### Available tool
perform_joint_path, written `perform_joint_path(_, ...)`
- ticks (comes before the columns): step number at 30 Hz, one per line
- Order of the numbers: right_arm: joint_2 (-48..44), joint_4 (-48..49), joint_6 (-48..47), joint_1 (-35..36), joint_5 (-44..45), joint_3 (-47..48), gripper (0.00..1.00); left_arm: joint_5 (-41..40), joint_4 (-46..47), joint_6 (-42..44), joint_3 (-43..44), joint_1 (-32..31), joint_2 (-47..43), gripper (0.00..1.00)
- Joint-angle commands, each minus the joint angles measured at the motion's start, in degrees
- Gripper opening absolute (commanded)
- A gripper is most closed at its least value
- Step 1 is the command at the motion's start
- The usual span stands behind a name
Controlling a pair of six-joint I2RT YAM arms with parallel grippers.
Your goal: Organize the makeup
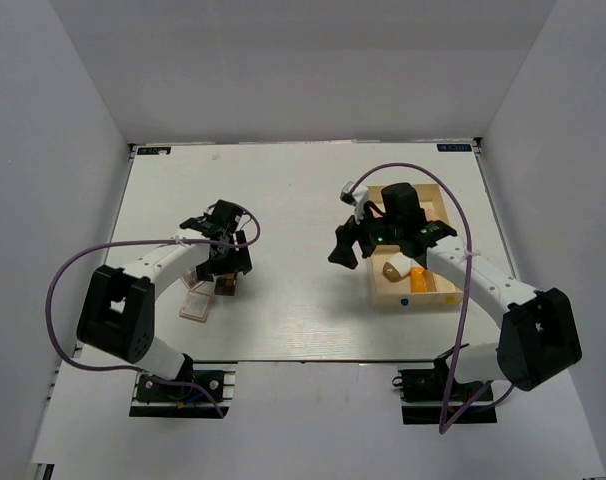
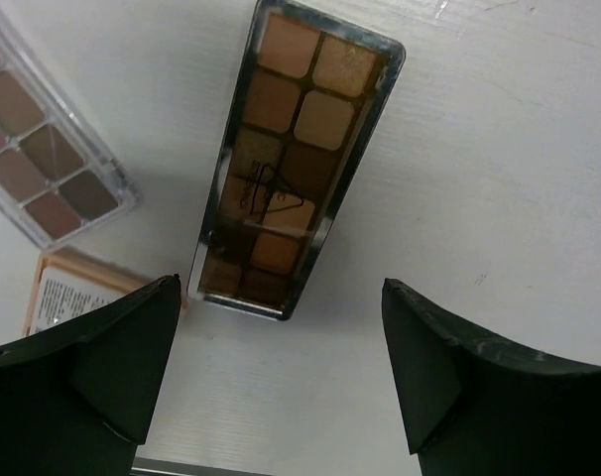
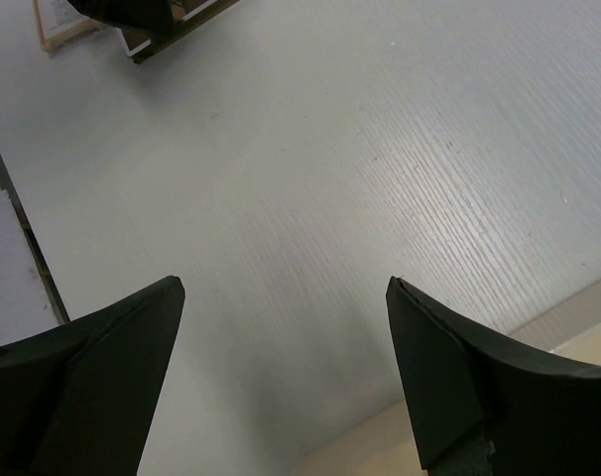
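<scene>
A long brown eyeshadow palette point(image 2: 296, 159) lies flat on the white table, its near end level with the tips of my open left gripper point(image 2: 281, 297), and nothing is held. Left of it are a clear-cased compact with mauve-brown pans point(image 2: 43, 159) and a peach carton point(image 2: 67, 293). From above, the left gripper point(image 1: 228, 268) hovers over the palette point(image 1: 226, 287), next to the pinkish compact point(image 1: 196, 303). My right gripper point(image 1: 345, 245) hangs open and empty over bare table point(image 3: 285, 283), just left of the wooden box. A teardrop sponge point(image 1: 391, 268) and an orange tube point(image 1: 421, 282) lie inside that box.
The pale wooden compartment box point(image 1: 438, 205) stands at the right of the table, and its edge point(image 3: 578, 317) shows under the right fingers. The right arm covers its middle. White walls close in the table on three sides.
</scene>
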Motion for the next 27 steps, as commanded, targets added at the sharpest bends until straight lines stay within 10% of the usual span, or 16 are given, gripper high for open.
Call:
perform_joint_path(1,-2.7,-0.8,-0.5,-1.3,0.5,-0.9,0.88,5.0,2.8,5.8,3.5,2.6,2.1,0.92)
perform_joint_path(18,-6.6,-2.0,0.5,-7.3,0.0,-3.3,0.89,12.3,7.4,9.3,1.4,5.4,8.1,0.65)
perform_joint_path(27,-10.7,-2.2,4.5,-12.5,6.2,-1.8,0.74,33.3,14.4,10.2,7.0,0.9,5.1,0.37)
